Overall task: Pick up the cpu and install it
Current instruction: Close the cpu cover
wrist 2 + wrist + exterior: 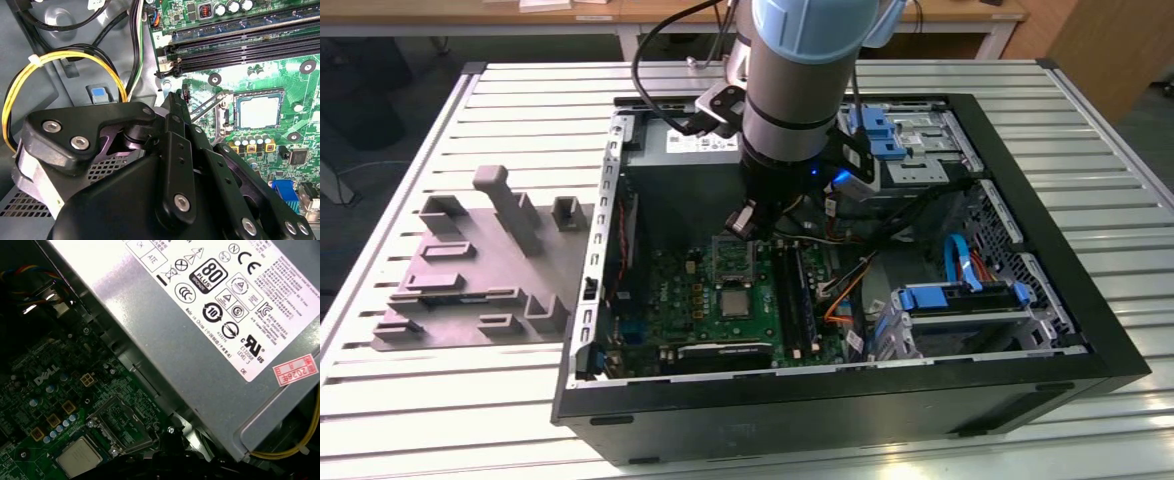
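The cpu (736,301) (258,112) (78,456) lies flat, silvery top up, seated in its socket on the green motherboard (670,300).

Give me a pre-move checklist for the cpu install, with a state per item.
1. cpu lying flat in the socket: ok.
2. Load plate swung open beside the cpu: ok.
3. End effector off the cpu, above the motherboard: ok.
4. Yellow cables clear of the end effector: cannot tell.
5. cpu fully seated on its contacts: cannot tell.
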`<action>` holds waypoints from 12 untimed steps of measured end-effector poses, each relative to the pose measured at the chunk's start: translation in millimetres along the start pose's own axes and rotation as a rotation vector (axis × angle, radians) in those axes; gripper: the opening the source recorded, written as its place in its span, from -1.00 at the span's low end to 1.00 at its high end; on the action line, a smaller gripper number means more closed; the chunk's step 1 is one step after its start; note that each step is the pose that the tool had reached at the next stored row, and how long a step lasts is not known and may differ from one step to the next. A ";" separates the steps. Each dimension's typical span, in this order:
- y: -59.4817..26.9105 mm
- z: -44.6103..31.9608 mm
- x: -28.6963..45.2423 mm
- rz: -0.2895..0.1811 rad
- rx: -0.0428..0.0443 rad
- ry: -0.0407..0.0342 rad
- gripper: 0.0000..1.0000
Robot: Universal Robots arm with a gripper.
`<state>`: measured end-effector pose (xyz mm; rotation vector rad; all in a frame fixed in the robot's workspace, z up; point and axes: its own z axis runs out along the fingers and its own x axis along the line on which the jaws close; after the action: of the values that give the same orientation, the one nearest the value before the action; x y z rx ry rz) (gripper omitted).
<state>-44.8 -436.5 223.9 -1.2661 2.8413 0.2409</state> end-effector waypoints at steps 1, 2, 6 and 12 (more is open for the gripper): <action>-0.2 0.0 0.2 -0.002 -0.0002 0.0000 -0.79; -0.2 0.0 0.2 -0.006 -0.0005 0.0005 -0.79; -0.1 -0.9 0.7 -0.021 -0.0015 0.0032 -0.79; 1.1 -5.9 0.6 -0.031 0.0035 0.0133 -0.79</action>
<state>-45.8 -437.1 229.9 -1.3144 2.8296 0.2275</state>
